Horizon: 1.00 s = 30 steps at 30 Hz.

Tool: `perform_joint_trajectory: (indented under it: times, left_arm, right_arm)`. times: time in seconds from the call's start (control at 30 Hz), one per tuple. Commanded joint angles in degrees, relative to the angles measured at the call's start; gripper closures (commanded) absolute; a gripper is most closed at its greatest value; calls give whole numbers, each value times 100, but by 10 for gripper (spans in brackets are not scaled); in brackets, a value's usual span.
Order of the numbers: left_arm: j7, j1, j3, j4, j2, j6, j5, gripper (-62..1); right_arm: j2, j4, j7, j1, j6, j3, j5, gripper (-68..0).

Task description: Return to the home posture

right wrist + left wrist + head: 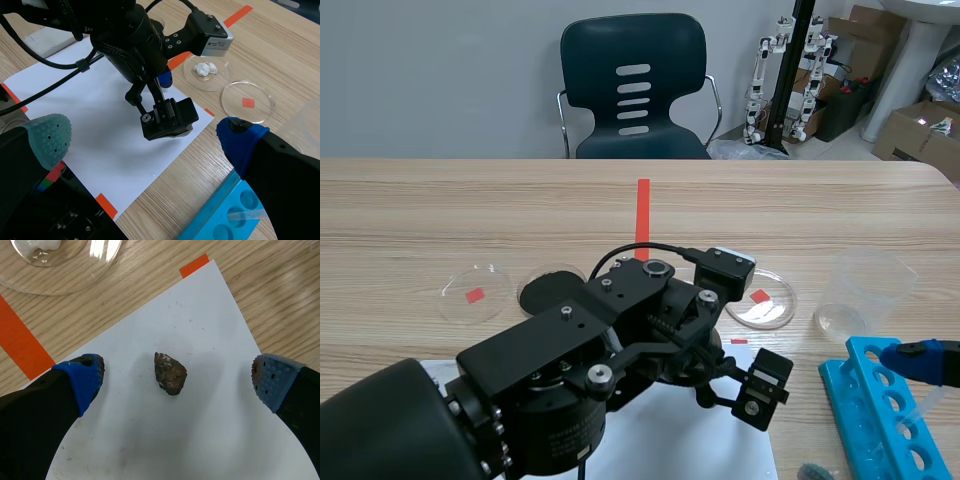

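On the wooden table (420,210) my left tool (177,379) straddles the rock (170,373), fingers apart, and my right tool (145,140) gapes empty, so I judge both can simply retract home.

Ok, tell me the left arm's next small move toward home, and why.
Probably lift the left claw straight up, fingers kept apart. It hangs open over the paper with the rock lying loose between its fingers, touching neither. Rising first should clear the rock without nudging it.
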Motion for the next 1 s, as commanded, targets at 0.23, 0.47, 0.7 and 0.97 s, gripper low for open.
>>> perform_joint_trajectory:
  times: [0.23, 0.47, 0.7, 0.97]
  left_arm:
    - [-39, -15, -31, 85, 197, -15, 4, -620]
    - [-46, -13, -31, 92, 197, -17, 0, -620]
    - [-428, 177, -31, 358, -26, -94, -83, -620]
    - [-1508, 787, -31, 1698, -949, -378, -87, -620]
  right_arm:
    - [-2, 44, 81, 22, -2, 15, 66, -604]
    - [-2, 44, 81, 22, -2, 15, 66, -604]
    - [-2, 44, 81, 22, -2, 15, 66, -604]
    - [-2, 44, 81, 22, -2, 15, 66, -604]
